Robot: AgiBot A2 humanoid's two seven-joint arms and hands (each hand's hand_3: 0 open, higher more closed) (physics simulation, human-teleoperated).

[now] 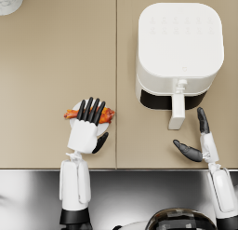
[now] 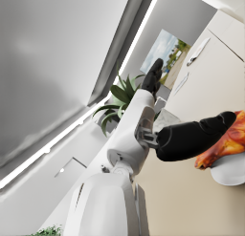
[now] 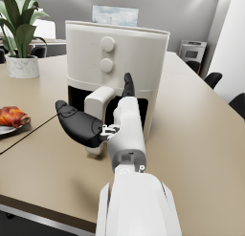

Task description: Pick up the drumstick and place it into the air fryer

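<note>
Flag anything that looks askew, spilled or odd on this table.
Nothing stands out. The drumstick lies on its small white plate under the left hand, nothing spilled around it. The air fryer sits upright and square, its drawer handle facing the open right hand.

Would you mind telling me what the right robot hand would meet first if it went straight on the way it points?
Probably the air fryer: the right robot hand points at its front beside the drawer handle.
</note>
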